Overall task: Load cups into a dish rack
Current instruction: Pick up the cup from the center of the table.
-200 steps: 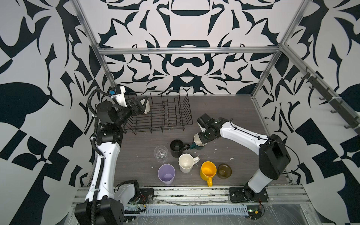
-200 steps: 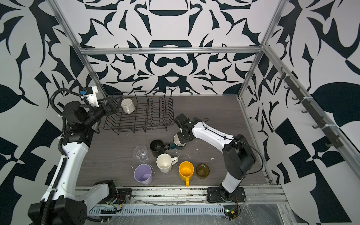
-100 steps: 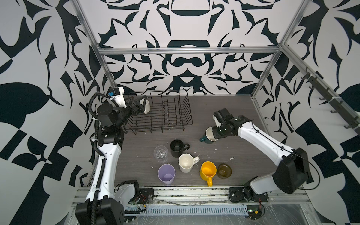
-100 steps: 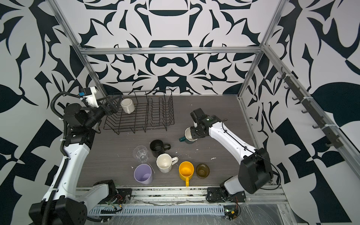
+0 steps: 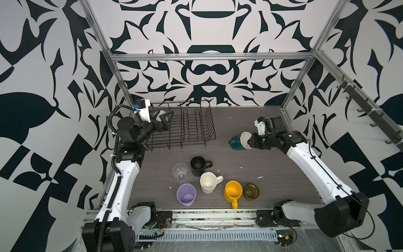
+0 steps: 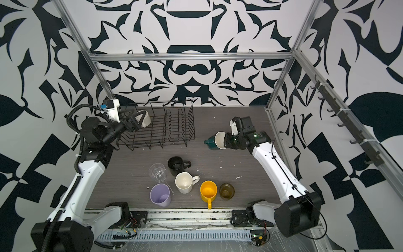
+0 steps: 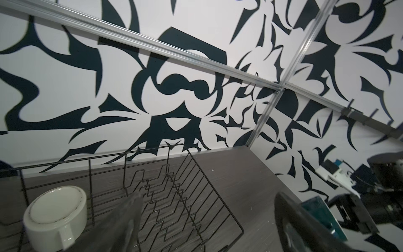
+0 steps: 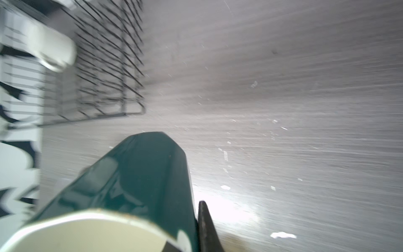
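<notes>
Dark wood-grain worktop (image 5: 272, 165), black-and-white patterned walls all round. Black wire dish rack (image 5: 205, 131) sits at the far-left corner of the worktop. A white mug (image 6: 145, 119) stands base-up inside it, at the rack's far-left end.

Left gripper (image 5: 164, 119) is over that end of the rack, jaws spread wide, nothing between them; the white mug is just beside one finger, outside the jaws.

Right gripper (image 5: 248, 141) pinches the wall of the teal mug (image 5: 236, 145), which is lifted off the worktop to the right of the rack, tipped on its side, mouth toward the gripper.

Upright in a cluster near the middle of the front edge:
- clear glass (image 5: 180, 173)
- black mug (image 5: 198, 166)
- cream mug (image 5: 208, 182)
- lilac tumbler (image 5: 186, 194)
- yellow mug (image 5: 233, 192)
- olive-brown glass (image 5: 251, 191)
</notes>
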